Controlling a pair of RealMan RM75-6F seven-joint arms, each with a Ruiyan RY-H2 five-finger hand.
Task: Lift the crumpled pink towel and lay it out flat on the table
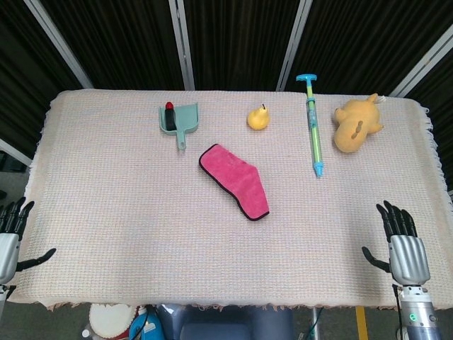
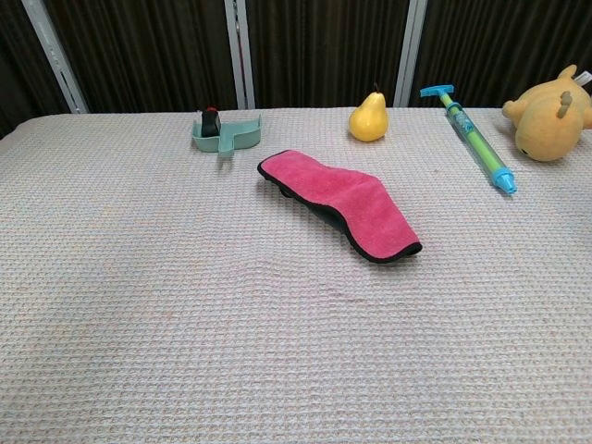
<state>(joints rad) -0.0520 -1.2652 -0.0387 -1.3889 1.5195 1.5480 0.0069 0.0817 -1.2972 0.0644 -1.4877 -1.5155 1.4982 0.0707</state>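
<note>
The pink towel with a dark edge lies folded in a bent strip near the middle of the table; the chest view shows the towel slightly humped. My left hand hangs open at the near left corner, far from the towel. At the near right edge my right hand is open too, fingers spread and pointing level toward the far side. Neither hand touches anything. The chest view shows no hand.
Along the far side sit a teal dustpan holding a small red and black object, a yellow pear, a blue-green water squirter and a yellow plush toy. A woven cloth covers the table.
</note>
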